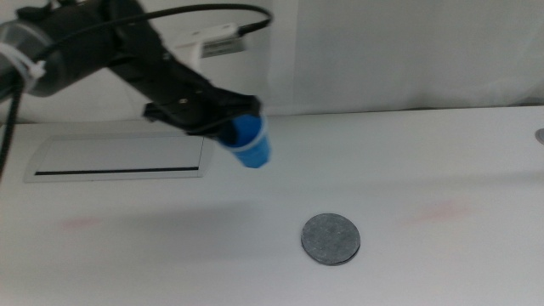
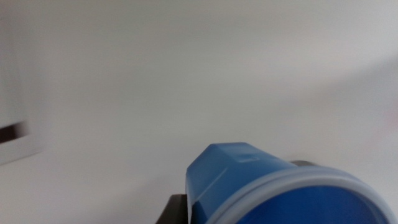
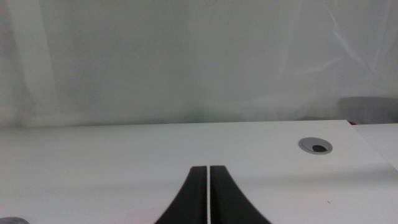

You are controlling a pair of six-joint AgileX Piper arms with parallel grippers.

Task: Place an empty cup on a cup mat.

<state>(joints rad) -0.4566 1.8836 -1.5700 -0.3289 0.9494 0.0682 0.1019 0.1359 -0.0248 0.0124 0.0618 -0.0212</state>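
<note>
Left pincer (image 1: 223, 119) clamped on small bright blue plastic cup (image 1: 249, 143), pale rim toward pincer, cup tilted, carried in air above white tabletop (image 1: 442, 153). Round dark grey speckled felt mat (image 1: 331, 238) lies flat nearer camera, well apart from cup. Long white slotted panel (image 1: 119, 158) beside arm. Right pincer (image 3: 208, 199) waits low over tabletop, jaws pressed together, empty, near grey round grommet (image 3: 315, 145).

The light is bright and even, soft, with no hard shadows on the white table (image 1: 425, 153). The middle view is a little hazy. In the left wrist view the cup (image 2: 261, 186) is very near and fairly sharp, and the background is smeared. The right wrist view is dimmer, greyish.
</note>
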